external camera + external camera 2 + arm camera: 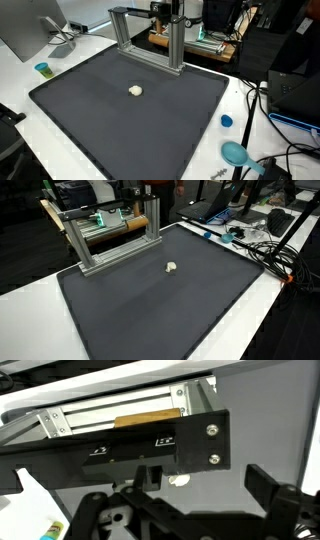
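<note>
A small cream-white lump (pixel 136 90) lies near the middle of a dark grey mat (pixel 90 115). It shows in both exterior views (pixel 172 267) and in the wrist view (pixel 180 480). My gripper (pixel 202 482) is open and empty. It hangs high above the mat, by a metal frame (pixel 150 35), roughly over the lump. In both exterior views the gripper is out of sight. The frame's black bar (pixel 120 445) crosses the wrist view between the gripper and the mat.
The metal frame (pixel 110 240) stands upright on the mat's far edge with a wooden board (pixel 195 45) behind it. A yellow-green cup with a blue top (pixel 42 69), a blue lid (pixel 227 121), a teal scoop (pixel 236 153) and cables (pixel 265 250) lie on the white table around the mat.
</note>
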Tool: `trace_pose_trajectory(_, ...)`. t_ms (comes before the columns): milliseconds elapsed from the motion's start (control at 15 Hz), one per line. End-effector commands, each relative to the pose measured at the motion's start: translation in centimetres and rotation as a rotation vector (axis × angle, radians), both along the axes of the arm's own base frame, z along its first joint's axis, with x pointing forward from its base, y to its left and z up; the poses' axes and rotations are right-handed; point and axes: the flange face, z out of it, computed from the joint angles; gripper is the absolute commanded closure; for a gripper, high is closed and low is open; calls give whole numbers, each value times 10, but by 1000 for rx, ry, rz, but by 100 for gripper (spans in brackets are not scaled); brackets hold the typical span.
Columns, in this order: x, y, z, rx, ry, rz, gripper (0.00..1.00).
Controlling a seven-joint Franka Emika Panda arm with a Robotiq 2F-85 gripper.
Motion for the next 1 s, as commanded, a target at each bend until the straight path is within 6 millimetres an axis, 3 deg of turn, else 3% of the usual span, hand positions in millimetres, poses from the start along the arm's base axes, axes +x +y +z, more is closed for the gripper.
trace_pose_trajectory(0,0,-2,2,1,-7,-6,0)
trace_pose_trajectory(267,-11,-33,8,-100,-32,73,0)
trace_pose_trajectory(467,-13,-51,6,-77,-55,169,0)
trace_pose_trajectory(533,-10,-58,5,-52,-57,112,0)
trace_pose_trajectory(600,-5,-45,8,-70,-28,116,0)
trace_pose_trajectory(933,-5,-54,6,-65,-32,105,0)
